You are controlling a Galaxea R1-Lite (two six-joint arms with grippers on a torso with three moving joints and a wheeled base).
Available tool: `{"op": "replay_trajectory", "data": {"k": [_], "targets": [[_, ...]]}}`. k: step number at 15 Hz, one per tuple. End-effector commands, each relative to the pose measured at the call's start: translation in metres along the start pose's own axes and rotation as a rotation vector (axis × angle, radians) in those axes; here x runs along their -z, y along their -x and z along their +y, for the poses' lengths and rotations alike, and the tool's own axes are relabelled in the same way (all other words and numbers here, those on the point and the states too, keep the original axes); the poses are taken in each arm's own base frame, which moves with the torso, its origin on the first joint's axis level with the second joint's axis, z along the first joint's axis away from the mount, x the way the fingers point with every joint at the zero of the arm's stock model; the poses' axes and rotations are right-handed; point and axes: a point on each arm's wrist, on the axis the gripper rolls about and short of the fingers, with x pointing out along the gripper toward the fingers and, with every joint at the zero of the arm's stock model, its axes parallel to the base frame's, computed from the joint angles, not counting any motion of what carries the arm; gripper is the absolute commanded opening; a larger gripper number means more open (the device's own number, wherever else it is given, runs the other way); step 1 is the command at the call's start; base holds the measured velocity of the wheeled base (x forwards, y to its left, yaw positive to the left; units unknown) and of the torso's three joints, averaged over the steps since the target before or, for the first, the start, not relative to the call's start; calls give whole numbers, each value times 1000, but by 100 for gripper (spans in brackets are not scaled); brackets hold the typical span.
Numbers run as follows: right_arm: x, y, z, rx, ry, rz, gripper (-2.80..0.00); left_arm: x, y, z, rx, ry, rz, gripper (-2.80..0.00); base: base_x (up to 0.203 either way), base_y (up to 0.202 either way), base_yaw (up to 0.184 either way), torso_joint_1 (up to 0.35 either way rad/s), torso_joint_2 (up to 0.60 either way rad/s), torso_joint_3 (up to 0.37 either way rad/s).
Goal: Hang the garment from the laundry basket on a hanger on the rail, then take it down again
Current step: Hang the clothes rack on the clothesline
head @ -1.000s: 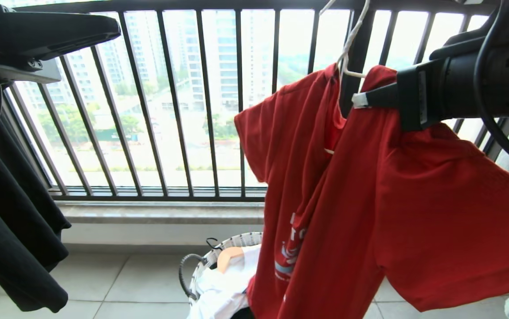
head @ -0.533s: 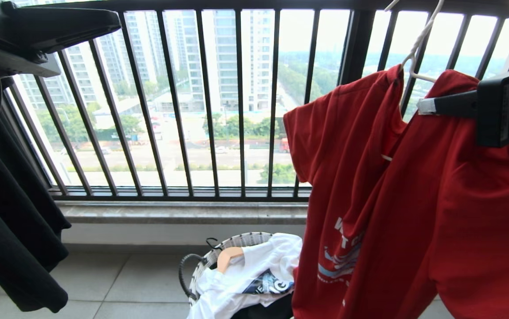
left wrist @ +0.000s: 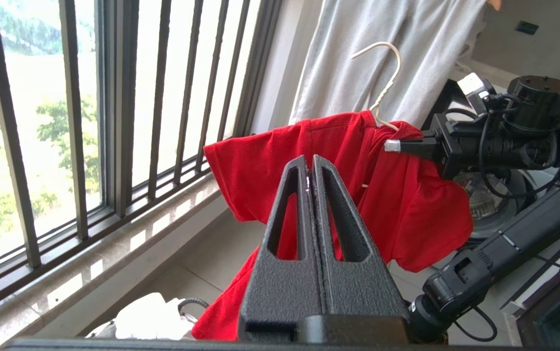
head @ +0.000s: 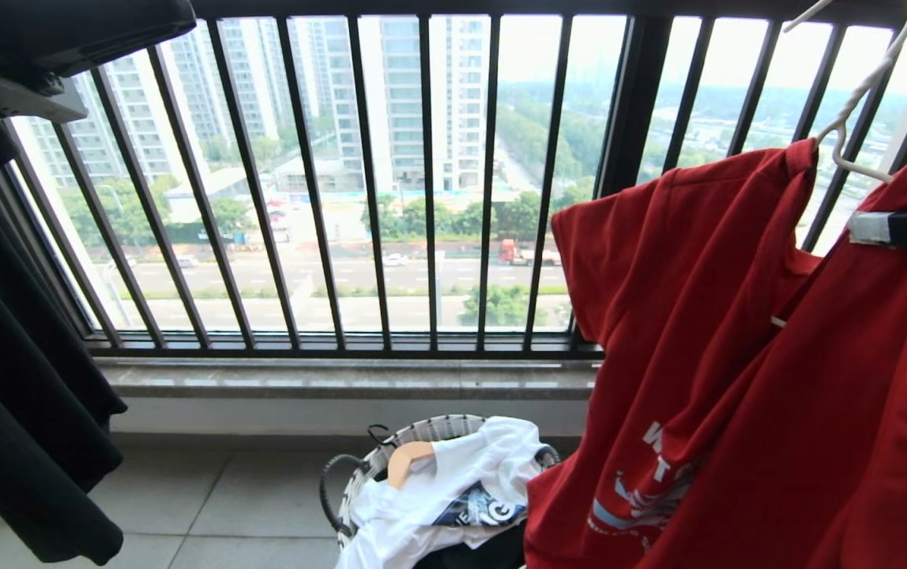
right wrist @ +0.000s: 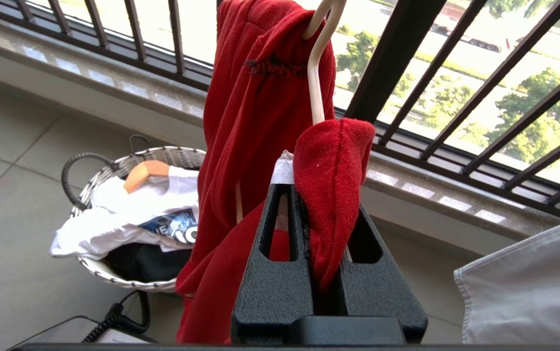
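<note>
Head view shows you the red garment [head: 746, 348] hanging on the right side of the scene, draped over the thin white hanger [head: 856, 118]. Its long axis runs top to bottom: the collar is up by the hanger's neck, the hem drops out of sight below, and one sleeve spreads left toward the window bars [head: 422, 182]. The hanger's hook points up and leans right, the top of its bend cut off at the top edge, but the left wrist view shows it hangs from nothing.

Your right gripper [right wrist: 304, 195] sits at the shoulder beside the hanger's neck; its fingers are almost together and pinch a fold of red cloth, and the hanger wire rises just past their tips. In the head view only a taped fingertip [head: 868, 227] reaches in from the right edge.

Your left gripper [left wrist: 309, 163] is high on the left, well apart from the garment, its fingers pressed together on nothing.

The laundry basket [head: 390, 454] stands on the floor below, near the window sill, holding a white printed shirt [head: 453, 498] and a wooden hanger [head: 406, 458]. The garment's lower edge hangs just right of the basket and overlaps its right rim in view. A black garment [head: 19, 395] hangs along the left edge. Between it and the red one you have open room in front of the bars.
</note>
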Motion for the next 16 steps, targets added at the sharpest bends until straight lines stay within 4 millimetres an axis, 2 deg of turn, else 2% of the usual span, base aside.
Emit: {"op": "replay_trajectory", "data": {"k": [1, 7, 11, 16], "targets": [[0, 9, -4, 7, -8, -21, -280, 0, 0, -2, 7, -1, 1, -280, 0, 0, 0, 85, -334, -349], [9, 7, -3, 2, 2, 7, -280, 0, -1, -7, 28, 6, 9, -280, 0, 0, 0, 108, -495, -328], [10, 9, -4, 2, 2, 7, -280, 5, -4, -29, 97, 8, 17, -280, 0, 0, 0, 155, -469, -317], [13, 8, -3, 2, 6, 16, -280, 8, 6, -57, 138, -8, 12, -280, 0, 0, 0, 186, -483, -302]]}}
